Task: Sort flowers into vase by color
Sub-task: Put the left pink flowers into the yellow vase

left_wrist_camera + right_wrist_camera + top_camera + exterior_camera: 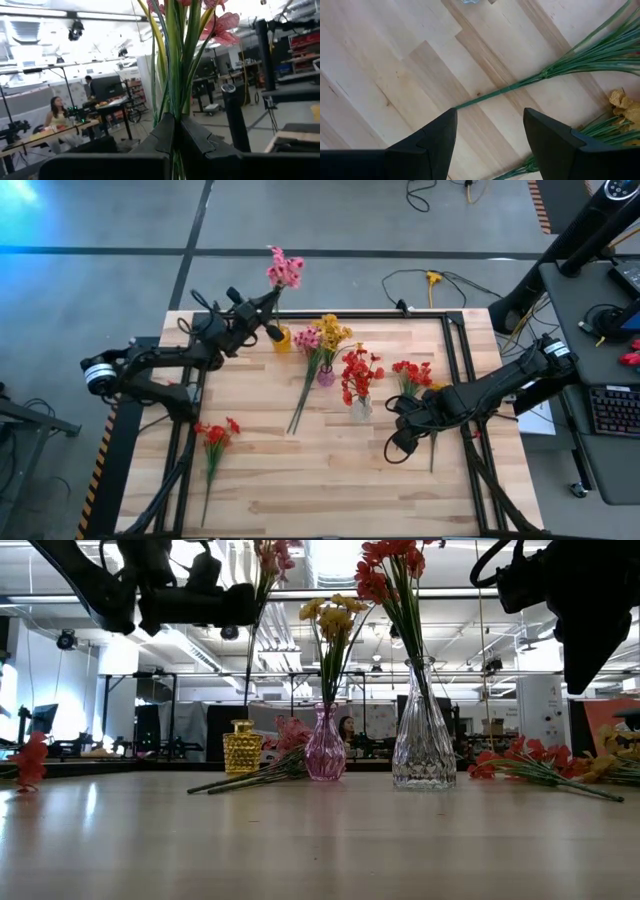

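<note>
My left gripper point(268, 307) is shut on a pink flower spray point(285, 270) above the small yellow vase point(283, 337) near the far edge. In the low view the spray's stem point(250, 670) hangs down to the yellow vase's mouth point(241, 726). Yellow flowers point(331, 330) stand in the pink vase point(326, 376), and red flowers point(359, 370) in the clear vase point(361, 409). Another pink spray point(307, 340) lies on the table beside the pink vase. My right gripper point(490, 142) is open, low over a green stem point(507, 90) of the red and yellow sprays point(412, 373) lying right of the clear vase. My left gripper pinches the pink spray's bundled green stems point(175, 107) between its two fingers, well below the blossoms point(221, 26). The fingers lie level across the stems, coming from the table's left. The spray is upright and lifted, with its lower stem hanging toward the yellow vase.
A red spray point(217, 433) lies alone near the table's left near corner. Black frame rails point(462, 350) run along the table's sides. Bare wood spans the near half of the table point(330, 490). People sit at desks in the room behind point(56, 112).
</note>
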